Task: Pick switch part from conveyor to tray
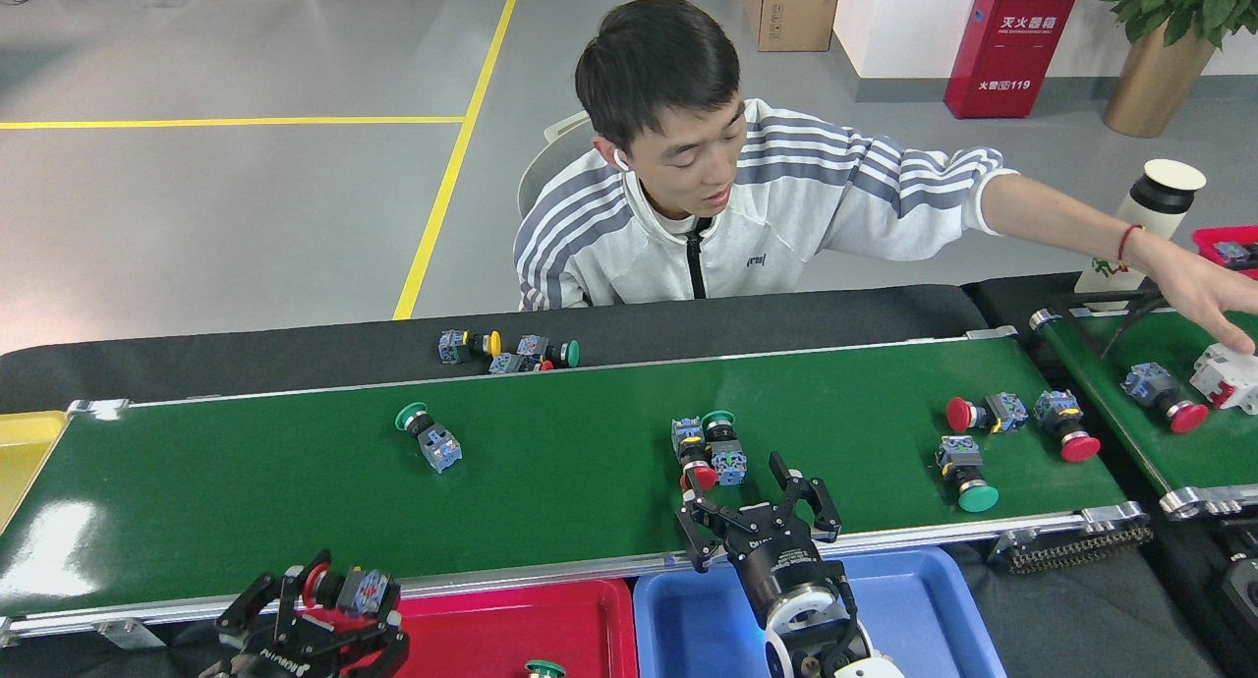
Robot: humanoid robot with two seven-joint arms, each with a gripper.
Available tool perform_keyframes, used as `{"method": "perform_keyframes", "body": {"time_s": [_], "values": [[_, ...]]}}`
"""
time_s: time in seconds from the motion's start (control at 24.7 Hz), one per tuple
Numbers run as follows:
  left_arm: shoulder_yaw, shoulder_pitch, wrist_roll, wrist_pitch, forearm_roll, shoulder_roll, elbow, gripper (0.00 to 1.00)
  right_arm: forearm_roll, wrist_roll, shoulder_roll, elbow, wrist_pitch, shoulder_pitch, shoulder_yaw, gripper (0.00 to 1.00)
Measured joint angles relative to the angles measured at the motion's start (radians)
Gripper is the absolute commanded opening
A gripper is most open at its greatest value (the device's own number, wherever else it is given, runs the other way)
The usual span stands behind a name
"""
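The conveyor runs nearly the whole width of the head view, and several switch parts lie on it. A green-capped one is at centre left. A red and green pair sits mid-belt, and three more are at the right end. My left gripper is at the bottom left, over the near rail beside the red tray. It is shut on a red-capped switch part. My right gripper stands open over the belt's near edge, just in front of the pair. A blue tray lies under its arm.
A person sits behind the belt, one hand stretched over a second green belt at the right, by a white part. Loose switch parts lie on the black ledge. A yellow tray is at far left and a bottle at far right.
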Motion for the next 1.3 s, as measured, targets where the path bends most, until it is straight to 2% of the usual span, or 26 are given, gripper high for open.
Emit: {"method": "perform_keyframes", "body": {"time_s": [0.04, 0.08, 0.28, 0.32, 0.45, 0.53, 0.57, 0.77, 0.93, 0.97, 1.01, 1.05, 1.09, 1.18, 1.3], "values": [[0.000, 0.014, -0.002, -0.018, 0.001, 0.000, -0.001, 0.84, 0.000, 0.000, 0.007, 0.020, 0.001, -0.014, 0.007, 0.98], [-0.001, 0.026, 0.011, -0.045, 0.001, 0.000, -0.001, 1.00, 0.000, 0.000, 0.011, 0.045, 0.003, -0.031, 0.014, 0.98], [0.001, 0.028, 0.062, -0.128, 0.002, -0.013, -0.002, 1.00, 0.000, 0.003, 0.043, 0.184, 0.030, -0.118, 0.041, 0.96], [0.004, 0.025, 0.066, -0.131, 0.003, -0.019, -0.002, 1.00, -0.003, 0.004, 0.043, 0.209, 0.038, -0.135, 0.053, 0.87], [0.019, 0.022, 0.070, -0.139, 0.009, -0.040, -0.003, 1.00, -0.007, 0.006, 0.043, 0.241, 0.044, -0.151, 0.072, 0.29], [0.043, 0.021, 0.071, -0.113, 0.010, -0.057, -0.003, 1.00, -0.007, 0.003, 0.043, 0.245, 0.048, -0.155, 0.091, 0.09], [0.054, 0.021, 0.072, -0.085, 0.010, -0.064, -0.003, 1.00, -0.007, 0.002, 0.043, 0.246, 0.049, -0.158, 0.102, 0.05], [0.101, 0.018, 0.070, 0.133, 0.010, -0.066, -0.003, 1.00, -0.011, -0.002, 0.038, 0.223, 0.008, -0.157, 0.123, 0.02], [0.163, 0.017, 0.043, 0.246, 0.010, -0.063, -0.003, 1.00, -0.010, -0.025, -0.003, 0.069, -0.167, -0.077, 0.153, 0.02], [0.172, 0.017, 0.039, 0.260, 0.010, -0.063, -0.003, 1.00, -0.009, -0.026, -0.027, 0.014, -0.236, -0.046, 0.170, 0.05], [0.177, 0.017, 0.037, 0.266, 0.010, -0.063, -0.003, 1.00, -0.008, -0.029, -0.052, -0.041, -0.300, -0.018, 0.186, 0.17], [0.180, 0.017, 0.035, 0.274, 0.010, -0.063, -0.003, 1.00, -0.004, -0.030, -0.082, -0.097, -0.369, 0.013, 0.206, 0.65], [0.181, 0.016, 0.034, 0.276, 0.010, -0.063, -0.003, 1.00, 0.000, -0.031, -0.096, -0.124, -0.416, 0.030, 0.226, 1.00], [0.176, 0.000, 0.030, 0.278, 0.010, -0.063, -0.003, 1.00, 0.010, -0.032, -0.104, -0.140, -0.494, 0.038, 0.284, 1.00], [0.157, -0.075, 0.007, 0.280, 0.007, -0.062, 0.001, 1.00, 0.016, -0.033, -0.101, -0.136, -0.538, 0.037, 0.332, 1.00]]}}
